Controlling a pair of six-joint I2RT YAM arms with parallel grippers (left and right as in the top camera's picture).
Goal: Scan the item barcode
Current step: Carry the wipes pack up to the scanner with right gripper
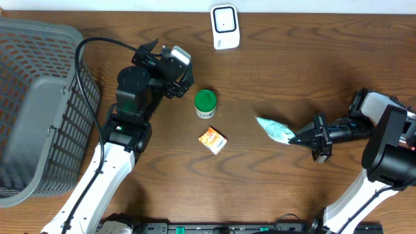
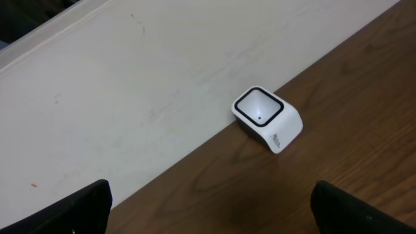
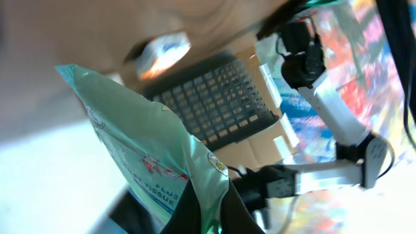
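The basket [image 1: 39, 110] sits at the left edge of the bench [image 1: 292, 188]; all I can see inside it is its own grey floor. Its left side and near corner are cut off by the overhead view.

The right wrist view is tilted and smeared. The pouch [image 3: 143, 149] fills its lower half, and beyond it I can make out the basket's mesh, part of the other arm, cardboard and a colourful background. Some print on the pouch is readable, but I can't find a barcode on the face that shows. The fingertips show at the bottom, pinching the pouch in that view. From the left wrist I get the scanner and the two dark fingers [image 2: 65, 211] in the bottom corners.

The right gripper [image 1: 300, 137] is clamped on the right end of the pouch [image 1: 275, 130], right of the bench's middle. The pouch is lifted. The left gripper [image 1: 172, 65] stands wide apart and holds nothing. It faces the scanner [image 1: 225, 26], which sits at the far edge. Between the two grippers are a green-lidded tub [image 1: 205, 103] and an orange box [image 1: 213, 140], apart from each other.
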